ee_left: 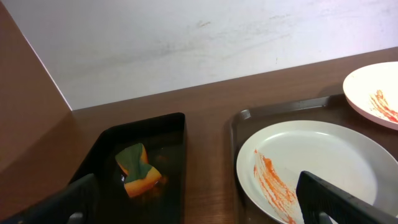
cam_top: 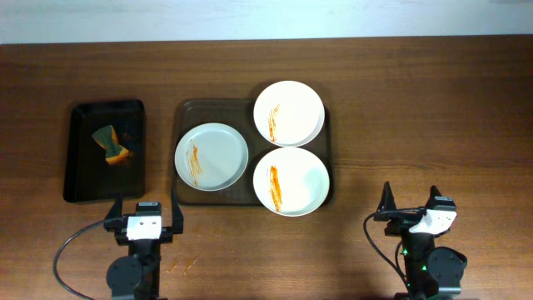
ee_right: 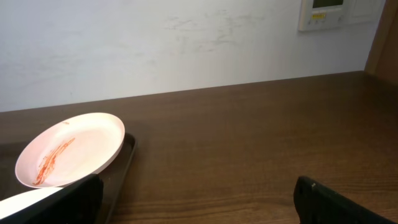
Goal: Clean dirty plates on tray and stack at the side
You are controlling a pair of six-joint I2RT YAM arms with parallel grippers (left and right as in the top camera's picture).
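– White, all three plates, round and shallow. The left plate (cam_top: 211, 157) has a thin orange-red streak along its left side, the far right plate (cam_top: 289, 113) has one left of centre, and the near right plate (cam_top: 291, 180) carries the boldest one.

– Where do they lie?

– On the brown tray (cam_top: 208, 108), which sits mid-table. The two right plates stand one behind the other with their rims meeting. The far one reaches over the tray's far rim. The left plate lies just beside them.

– And the arms?

– The left gripper (cam_top: 146, 210) rests at the near edge of the table, just nearer than the tray's near left corner, fingers spread wide and holding nothing. The right gripper (cam_top: 410, 200) sits near and off to the right, well apart from the tray, fingers likewise spread and empty.

– Which way does everything run?

– The tray's long axis runs left to right. Every sauce streak runs near to far, across that axis.

– Anything else?

– A black tray (cam_top: 75, 187) lies left of the brown one, long axis near to far, with a green and orange sponge (cam_top: 111, 145) in it. Faint orange smears (cam_top: 179, 265) mark the table by the left arm.
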